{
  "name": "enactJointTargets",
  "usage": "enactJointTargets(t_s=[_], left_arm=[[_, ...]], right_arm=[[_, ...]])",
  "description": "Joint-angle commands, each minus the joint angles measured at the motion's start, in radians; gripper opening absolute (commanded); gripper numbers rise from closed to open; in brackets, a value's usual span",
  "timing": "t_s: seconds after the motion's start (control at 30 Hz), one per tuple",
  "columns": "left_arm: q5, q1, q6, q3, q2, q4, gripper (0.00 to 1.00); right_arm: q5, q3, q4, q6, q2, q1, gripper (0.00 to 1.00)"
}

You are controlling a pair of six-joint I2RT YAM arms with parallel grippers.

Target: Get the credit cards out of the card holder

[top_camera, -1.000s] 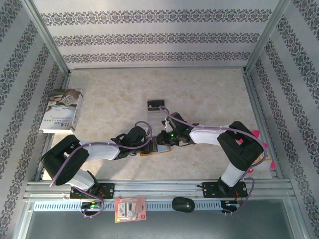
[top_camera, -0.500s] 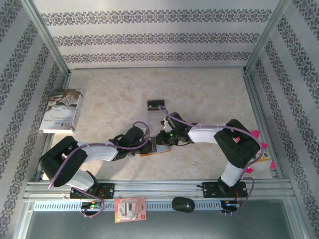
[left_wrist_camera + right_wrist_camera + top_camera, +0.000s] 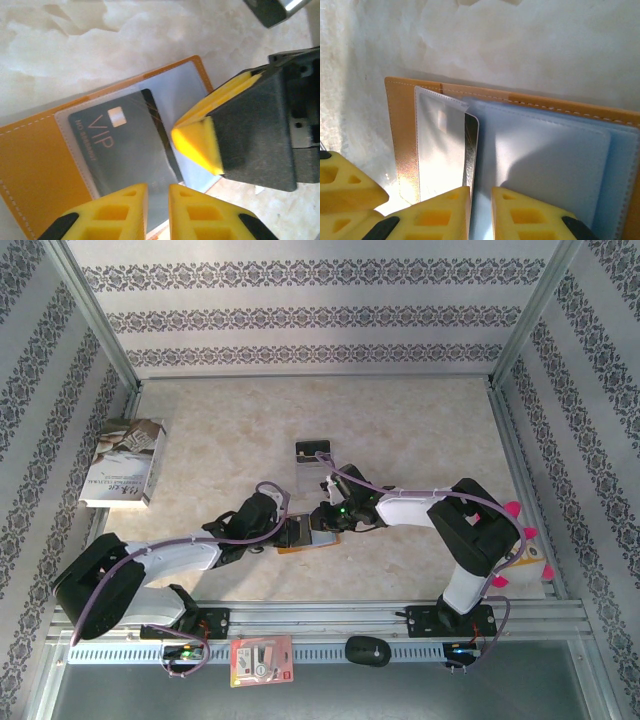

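Poking from card holder (image 3: 400, 130), black card (image 3: 471, 142) edge runs lengthwise toward right jaws; left jaws close by, both pairs barely apart.

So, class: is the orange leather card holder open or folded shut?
Open: the orange leather card holder lies spread flat, clear inner sleeves up, a dark VIP card showing.
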Motion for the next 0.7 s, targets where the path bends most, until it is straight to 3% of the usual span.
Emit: enactJointTargets(t_s=[0.0,0.67], left_arm=[[-0.059,0.013,0.03,-0.002,0.02,-0.081,0.16],[-0.027,0.049,0.001,-0.059,0.14,0.002,0.1]], right_arm=[[0.009,0.013,-0.003,-0.022,-0.037,-0.002,0.19],[-0.013,0.05,-0.026,-0.044,0.003,-0.004,0.2]])
